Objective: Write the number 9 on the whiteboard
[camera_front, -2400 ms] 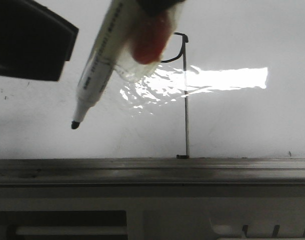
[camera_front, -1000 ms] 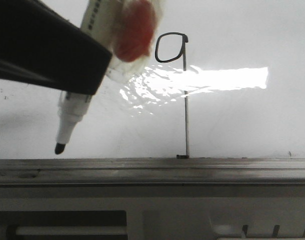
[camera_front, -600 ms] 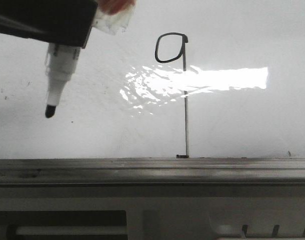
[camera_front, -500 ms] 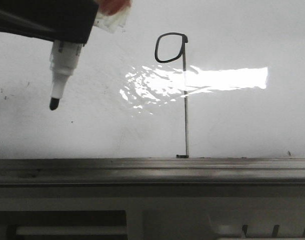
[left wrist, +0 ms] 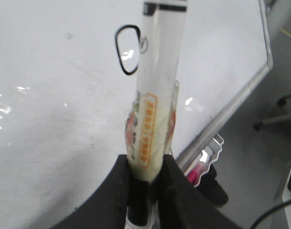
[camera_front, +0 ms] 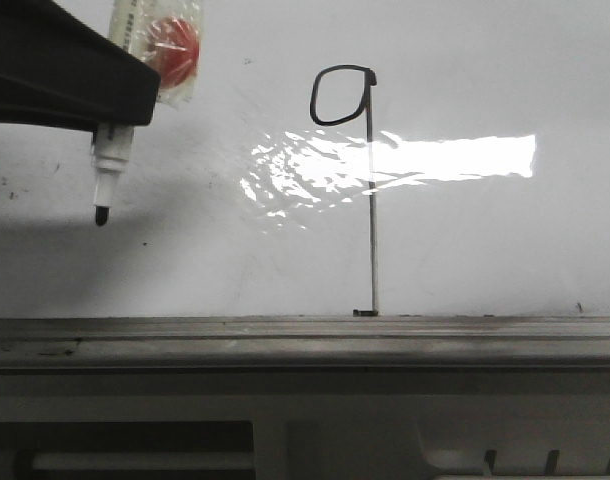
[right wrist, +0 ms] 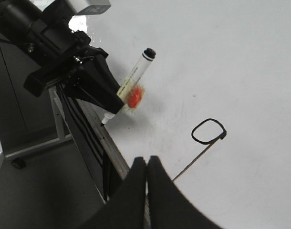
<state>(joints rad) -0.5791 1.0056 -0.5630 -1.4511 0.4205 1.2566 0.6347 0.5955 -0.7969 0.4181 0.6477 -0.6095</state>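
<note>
Left gripper (left wrist: 144, 177) pinching a marker pen (left wrist: 155, 119) between its dark fingers (left wrist: 121, 183), barrel running out past the tips; seen from the front as a black block (camera_front: 60, 70) with the pen (camera_front: 120, 110) hanging tip-down beneath it, black nib (camera_front: 101, 215) clear of the surface. Beyond and below that gripper, the whiteboard (camera_front: 485, 240), glossy, with a bright glare patch and a few specks, edged along its near side by a grey rail (camera_front: 305, 340). Off to that gripper's right on the board, well apart from the nib, the number 9 (camera_front: 369, 180): rounded loop on top, long straight stem down to a tiny foot at the rail. Taped to the pen just beside the gripping fingers, a red blob (camera_front: 175, 50) under clear wrap. Right gripper (right wrist: 146, 174) pressed together, fingers touching, holding nothing, held back away from the 9, out of the front view.
</note>
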